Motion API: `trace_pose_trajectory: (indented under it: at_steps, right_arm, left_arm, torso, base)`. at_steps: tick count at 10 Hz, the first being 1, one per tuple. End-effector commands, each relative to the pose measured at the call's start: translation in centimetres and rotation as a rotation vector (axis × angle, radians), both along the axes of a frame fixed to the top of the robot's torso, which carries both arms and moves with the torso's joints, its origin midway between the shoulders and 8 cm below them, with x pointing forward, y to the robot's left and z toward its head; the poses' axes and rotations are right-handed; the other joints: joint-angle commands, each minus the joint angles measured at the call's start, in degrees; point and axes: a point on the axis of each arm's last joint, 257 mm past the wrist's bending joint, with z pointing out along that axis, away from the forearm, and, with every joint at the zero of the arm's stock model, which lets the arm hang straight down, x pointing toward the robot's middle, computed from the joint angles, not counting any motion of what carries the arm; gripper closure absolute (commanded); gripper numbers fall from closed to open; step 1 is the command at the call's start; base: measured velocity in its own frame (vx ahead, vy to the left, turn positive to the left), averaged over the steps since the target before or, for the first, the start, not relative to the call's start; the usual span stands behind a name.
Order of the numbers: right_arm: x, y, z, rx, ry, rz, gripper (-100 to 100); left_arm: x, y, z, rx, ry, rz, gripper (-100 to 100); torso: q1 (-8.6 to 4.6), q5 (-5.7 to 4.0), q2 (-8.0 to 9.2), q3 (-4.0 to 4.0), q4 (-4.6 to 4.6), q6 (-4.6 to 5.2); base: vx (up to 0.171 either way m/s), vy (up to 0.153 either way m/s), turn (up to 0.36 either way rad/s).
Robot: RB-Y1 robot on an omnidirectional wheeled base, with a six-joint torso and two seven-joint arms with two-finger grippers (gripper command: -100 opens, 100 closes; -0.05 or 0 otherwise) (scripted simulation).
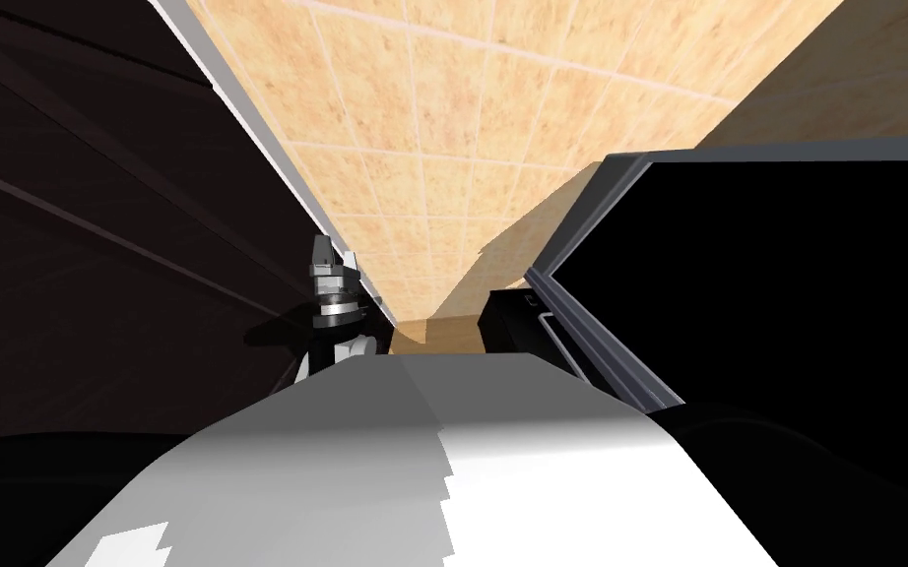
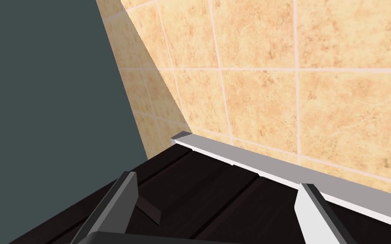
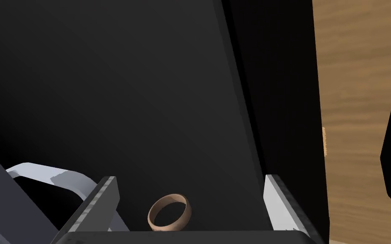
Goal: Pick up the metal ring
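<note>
A small copper-brown ring lies on a flat black surface. It sits between the fingers of my right gripper, close to the gripper's dark body. Those fingers are open, one on either side of the ring, and neither touches it. My left gripper is held up beside a dark wooden piece of furniture. In its wrist view the left gripper is open over dark planks and holds nothing.
A light grey curved handle sits just outside one right finger. A grey-framed black panel stands at my right. Tan tiles run ahead, and a wood-coloured floor shows beyond the black surface. A pale grey strip edges the dark planks.
</note>
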Motion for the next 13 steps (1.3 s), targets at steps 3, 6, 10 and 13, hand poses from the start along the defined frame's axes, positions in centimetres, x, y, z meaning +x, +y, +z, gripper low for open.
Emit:
trace_pose_trajectory:
  at_steps: [3,6,10,13]
  right_arm:
    - [-1.7,-0.5,-0.5,0.000,0.091,0.055,-100]
    - [-2.8,-0.5,-1.1,0.008,0.182,0.125,-100]
    - [-0.7,0.0,-2.5,0.007,0.162,0.108,-100]
    - [0.7,0.4,-3.4,0.008,0.161,0.105,-100]
  left_arm:
    - [0.0,0.0,0.0,0.000,0.000,0.000,0]
    - [0.0,0.0,0.0,0.000,0.000,0.000,0]
    - [0.0,0.0,0.0,0.000,0.000,0.000,0]
    - [0.0,0.0,0.0,0.000,0.000,0.000,0]
  torso:
    - [0.26,0.06,0.20,0.11,0.03,0.01]
    - [0.12,0.03,0.13,0.07,0.03,0.00]
    - [0.35,0.07,0.65,0.36,0.13,0.05]
    - [0.26,0.05,0.93,0.52,0.19,0.07]
  base:
    - [0.095,-0.041,0.116]
    - [0.104,-0.077,0.203]
    - [-0.023,-0.036,0.025]
    - [-0.086,-0.049,0.015]
